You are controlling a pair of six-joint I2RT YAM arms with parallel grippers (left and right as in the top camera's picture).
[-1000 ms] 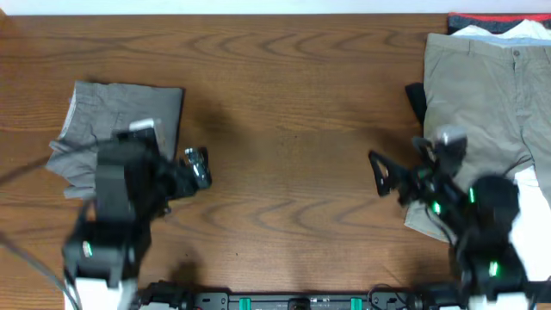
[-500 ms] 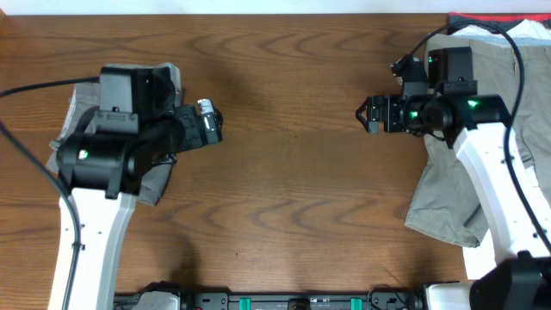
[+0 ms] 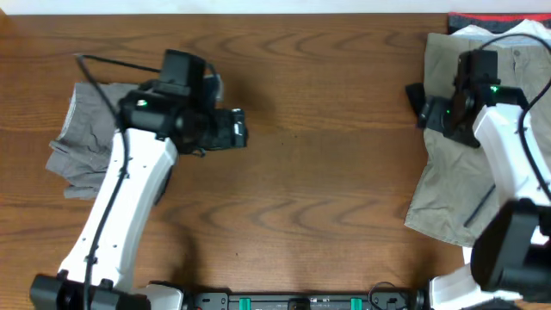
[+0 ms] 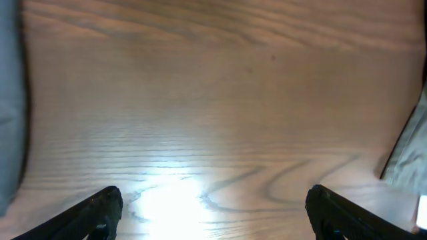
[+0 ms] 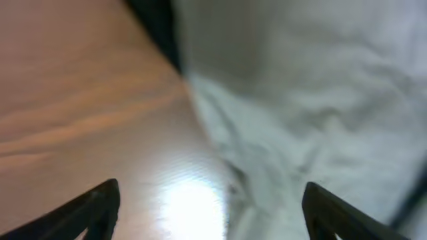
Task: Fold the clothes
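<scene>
Light khaki trousers lie spread flat at the right of the table. My right gripper hovers over their left edge. It is open and empty, and the right wrist view shows the khaki cloth and bare wood between the fingers. Folded grey trousers lie at the left. My left gripper is to their right over bare wood, open and empty, as the left wrist view shows. A white T-shirt lies under the top of the khaki trousers.
A red and dark cloth lies at the far right corner. A dark item sticks out from under the khaki trousers' left edge. Wooden table spans the view. The grey cloth shows at the left edge of the left wrist view.
Both arms have swung away from the front. The left gripper moved right, off the grey trousers. The right gripper moved right, back to the khaki trousers' left edge.
</scene>
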